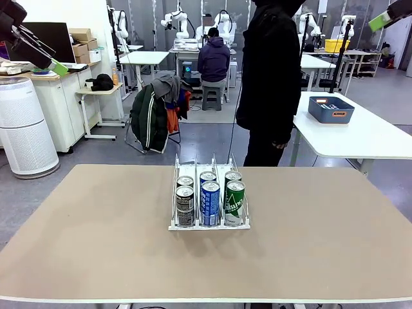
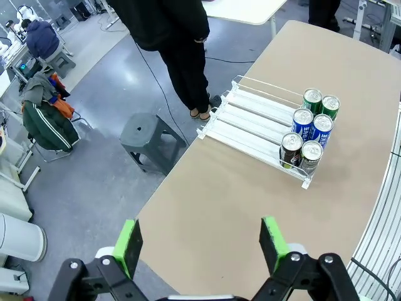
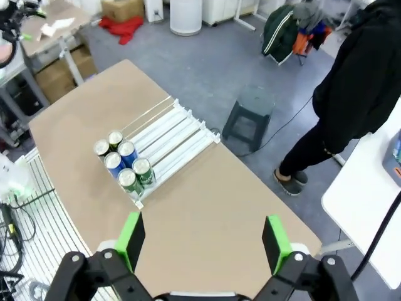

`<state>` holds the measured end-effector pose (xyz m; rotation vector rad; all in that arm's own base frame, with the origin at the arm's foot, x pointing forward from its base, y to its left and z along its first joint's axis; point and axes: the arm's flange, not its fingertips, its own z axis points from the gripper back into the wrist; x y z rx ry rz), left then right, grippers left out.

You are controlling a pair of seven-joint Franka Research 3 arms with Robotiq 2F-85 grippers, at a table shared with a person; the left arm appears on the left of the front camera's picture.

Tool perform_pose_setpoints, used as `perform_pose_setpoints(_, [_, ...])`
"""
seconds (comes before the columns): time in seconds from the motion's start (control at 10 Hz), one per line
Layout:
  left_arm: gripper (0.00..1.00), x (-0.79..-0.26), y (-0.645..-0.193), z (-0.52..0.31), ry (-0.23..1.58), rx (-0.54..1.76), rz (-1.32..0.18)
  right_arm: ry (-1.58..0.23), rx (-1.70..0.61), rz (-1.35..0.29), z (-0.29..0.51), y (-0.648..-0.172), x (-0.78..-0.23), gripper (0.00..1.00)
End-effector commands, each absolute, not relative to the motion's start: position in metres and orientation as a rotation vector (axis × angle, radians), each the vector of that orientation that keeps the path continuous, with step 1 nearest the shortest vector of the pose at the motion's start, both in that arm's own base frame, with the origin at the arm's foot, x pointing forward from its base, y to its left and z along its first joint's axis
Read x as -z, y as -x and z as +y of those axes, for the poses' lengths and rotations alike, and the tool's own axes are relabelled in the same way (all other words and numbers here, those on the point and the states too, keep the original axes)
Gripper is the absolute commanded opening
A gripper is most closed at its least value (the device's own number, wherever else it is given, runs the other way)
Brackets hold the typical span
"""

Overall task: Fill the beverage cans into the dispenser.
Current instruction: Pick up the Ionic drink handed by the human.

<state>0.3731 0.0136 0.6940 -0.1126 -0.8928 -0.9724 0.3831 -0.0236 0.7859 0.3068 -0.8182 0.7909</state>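
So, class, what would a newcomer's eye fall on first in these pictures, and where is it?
Six beverage cans, two dark, two blue, two green, crowd the robot-side end of the dispenser in the middle of the table. A person in black stands at the far edge, and the left pincer and right pincer hang open high above.

Black left claw (image 2: 199,233) and right claw (image 3: 202,229), green pads (image 2: 128,248)

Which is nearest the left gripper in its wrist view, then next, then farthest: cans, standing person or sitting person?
1. Cans, on the table, right.
2. Standing person, past the table's far edge.
3. Sitting person, far back, top left.
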Motion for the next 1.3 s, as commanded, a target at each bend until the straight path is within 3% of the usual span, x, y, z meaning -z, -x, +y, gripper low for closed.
perform_pose_setpoints(0.0, [1.00, -0.694, -0.373, 0.015, 0.131, 0.978, -0.901, -0.277, -0.838, -0.767, -0.030, -0.394, -0.805, 1.00])
perform_pose_setpoints(0.2, [1.00, -0.694, -0.373, 0.015, 0.131, 0.978, -0.901, -0.376, -0.935, -0.779, -0.041, -0.392, -0.816, 1.00])
perform_pose_setpoints(1.2, [1.00, -0.694, -0.373, 0.015, 0.131, 0.978, -0.901, -0.352, -0.921, -0.792, -0.041, -0.390, -0.814, 1.00])
